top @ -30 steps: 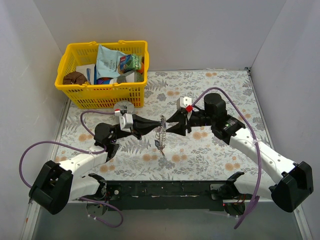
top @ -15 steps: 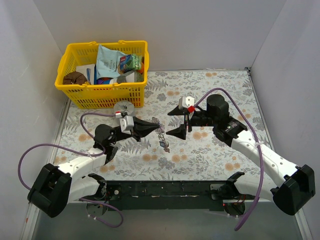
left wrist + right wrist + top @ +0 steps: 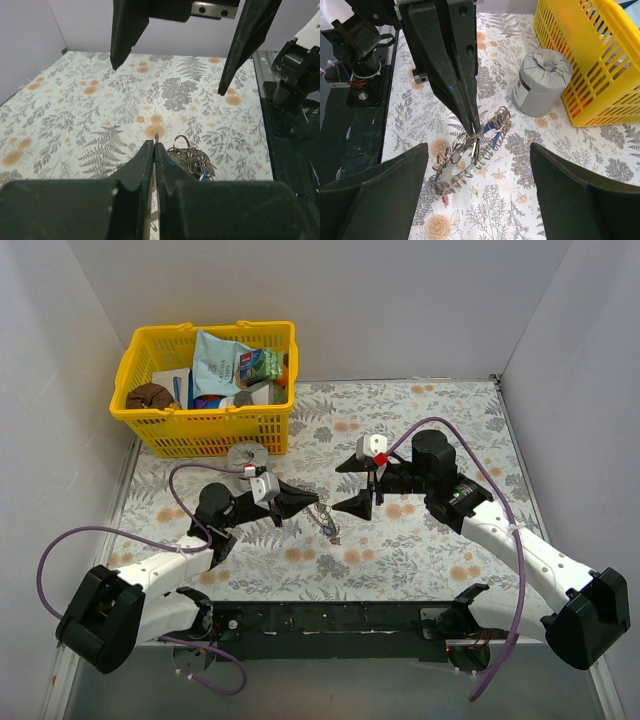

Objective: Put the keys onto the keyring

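My left gripper (image 3: 312,504) is shut on a thin loop of the keyring (image 3: 327,521), a silvery cluster of coiled rings. The cluster hangs from its tips above the floral cloth. In the left wrist view the shut gripper (image 3: 154,144) pinches the loop, with the rings (image 3: 192,157) just right of it. The right wrist view shows the keyring (image 3: 470,156) with a blue key (image 3: 494,140) and a red key (image 3: 444,199) on it. My right gripper (image 3: 351,484) is open and empty, just right of the keyring, and straddles it in its own view (image 3: 477,150).
A grey cylindrical tin (image 3: 247,454) stands behind the left gripper and shows in the right wrist view (image 3: 540,82). A yellow basket (image 3: 156,429) full of packets sits at the back left. White walls close in the floral table (image 3: 430,550).
My right gripper opened wider. My left gripper moved lower, keeping the keyring.
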Motion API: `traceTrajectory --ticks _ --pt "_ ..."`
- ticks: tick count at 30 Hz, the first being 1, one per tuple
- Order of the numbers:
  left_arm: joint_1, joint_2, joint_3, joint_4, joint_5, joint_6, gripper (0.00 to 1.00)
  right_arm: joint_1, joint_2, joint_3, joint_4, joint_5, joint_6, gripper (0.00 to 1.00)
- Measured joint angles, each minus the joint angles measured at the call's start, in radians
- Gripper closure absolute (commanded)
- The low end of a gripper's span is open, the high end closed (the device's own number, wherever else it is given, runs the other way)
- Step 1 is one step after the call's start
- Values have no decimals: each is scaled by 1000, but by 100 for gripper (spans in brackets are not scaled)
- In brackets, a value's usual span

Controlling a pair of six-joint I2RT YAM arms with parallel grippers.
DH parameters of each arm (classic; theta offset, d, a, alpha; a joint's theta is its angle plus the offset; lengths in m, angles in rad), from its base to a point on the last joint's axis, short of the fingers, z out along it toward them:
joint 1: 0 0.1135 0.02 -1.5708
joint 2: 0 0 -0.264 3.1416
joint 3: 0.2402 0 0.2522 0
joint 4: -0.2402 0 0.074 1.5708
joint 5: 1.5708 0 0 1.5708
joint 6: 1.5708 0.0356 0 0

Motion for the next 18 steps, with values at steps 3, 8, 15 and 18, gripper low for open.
traceTrajectory --ticks 3,8,15,18 --pt "0 33 2 -23 0 19 100 0 6 0 0 3 -3 11" --pt "0 104 2 -37 0 32 100 0 11 0 -3 15 -10 10" --pt "0 188 42 -22 7 32 100 0 11 0 -8 33 -15 10" --pt "0 228 84 -11 18 32 100 0 11 0 -11 40 -17 10"
